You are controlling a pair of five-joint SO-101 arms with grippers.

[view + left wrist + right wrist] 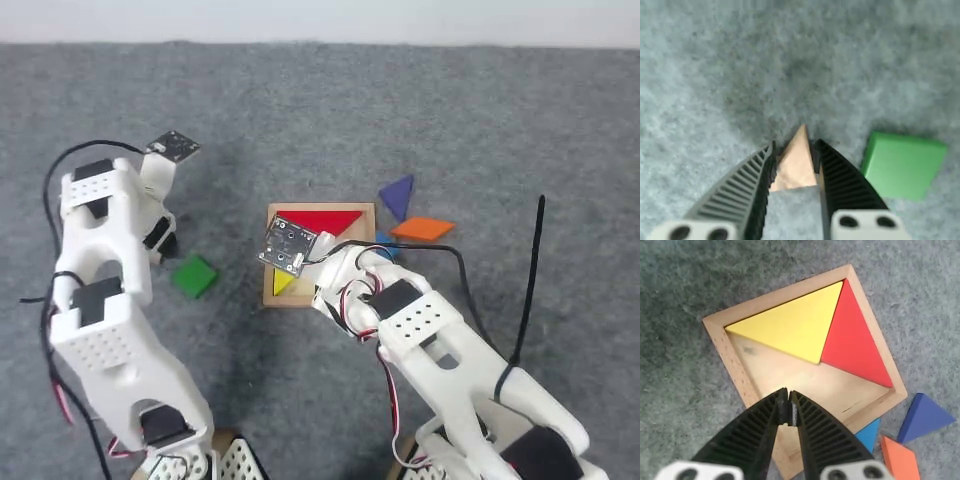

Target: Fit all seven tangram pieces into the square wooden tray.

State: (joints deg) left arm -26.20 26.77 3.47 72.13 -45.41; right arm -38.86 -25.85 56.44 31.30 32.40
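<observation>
Both closed: left gripper (794,145) clamps tan triangle (796,167); right gripper (788,392) empty above tray (722,347).

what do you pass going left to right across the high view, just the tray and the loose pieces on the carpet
green square piece → wooden tray → purple triangle → orange piece; the blue piece overlaps these, so left out

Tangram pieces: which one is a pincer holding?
The tan triangle, pinched in the left pincer. The green square lies loose beside it; the yellow triangle and red triangle sit in the tray.
</observation>
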